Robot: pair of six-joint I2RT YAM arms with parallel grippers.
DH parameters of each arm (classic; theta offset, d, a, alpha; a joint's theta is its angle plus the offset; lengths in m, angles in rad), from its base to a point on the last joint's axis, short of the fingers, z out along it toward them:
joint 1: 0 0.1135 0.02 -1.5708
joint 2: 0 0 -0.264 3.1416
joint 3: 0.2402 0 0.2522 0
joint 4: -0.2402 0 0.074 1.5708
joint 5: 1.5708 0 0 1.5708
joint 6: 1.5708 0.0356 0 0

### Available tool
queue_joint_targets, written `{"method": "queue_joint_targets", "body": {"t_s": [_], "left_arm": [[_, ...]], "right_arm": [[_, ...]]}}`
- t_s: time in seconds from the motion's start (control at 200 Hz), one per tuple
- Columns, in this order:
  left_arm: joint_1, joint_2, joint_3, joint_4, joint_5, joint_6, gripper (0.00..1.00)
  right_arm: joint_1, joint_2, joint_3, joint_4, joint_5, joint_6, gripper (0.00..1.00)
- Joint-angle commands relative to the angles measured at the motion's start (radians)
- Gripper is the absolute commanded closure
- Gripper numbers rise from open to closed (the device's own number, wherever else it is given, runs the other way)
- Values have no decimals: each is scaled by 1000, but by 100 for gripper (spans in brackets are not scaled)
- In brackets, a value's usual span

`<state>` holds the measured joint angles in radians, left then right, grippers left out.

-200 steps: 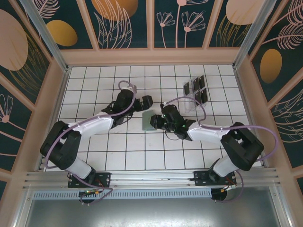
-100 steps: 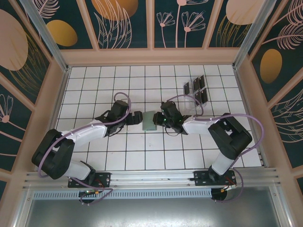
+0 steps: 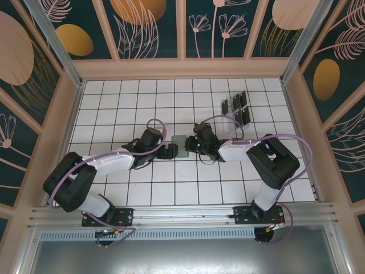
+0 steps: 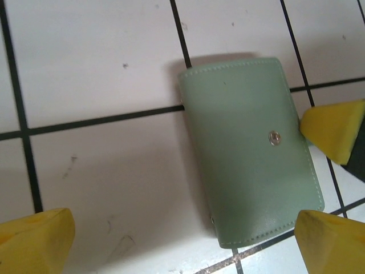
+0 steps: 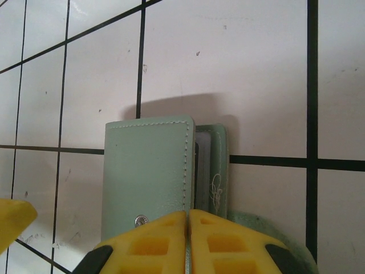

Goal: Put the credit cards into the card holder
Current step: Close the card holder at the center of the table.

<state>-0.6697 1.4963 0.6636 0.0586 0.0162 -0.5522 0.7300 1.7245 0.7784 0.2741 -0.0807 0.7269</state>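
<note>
Card holder (image 3: 180,142) – where is it located?
– It is laid flat on the tiled table (image 3: 114,103), between both grippers; the credit cards (image 3: 236,109) are set well apart, far right.
– Gripper states?
– The left gripper (image 3: 169,152) is spread wide over it; the right gripper (image 5: 188,220) is pressed together, tips at its edge

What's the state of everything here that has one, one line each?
card holder: folded closed, lying flat on the table.
credit cards: resting in the clear rack, apart from both claws.
left claw: open wide over the card holder.
right claw: shut, tips at the card holder's edge.
</note>
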Motion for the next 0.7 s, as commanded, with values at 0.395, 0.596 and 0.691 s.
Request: {"method": "queue_joint_targets", "body": {"t_s": [0.395,0.596,0.691], "left_arm": [[-20,72,17,31,-77,22,2],[-27,95,31,36,-86,24,2],[-34,109,38,31,-100,26,2]], "right_arm": [[-14,23,-7,60,-28,-11,90],[-18,31,-11,76,-42,-7,90],[-21,33,-11,80,-50,-6,91]]}}
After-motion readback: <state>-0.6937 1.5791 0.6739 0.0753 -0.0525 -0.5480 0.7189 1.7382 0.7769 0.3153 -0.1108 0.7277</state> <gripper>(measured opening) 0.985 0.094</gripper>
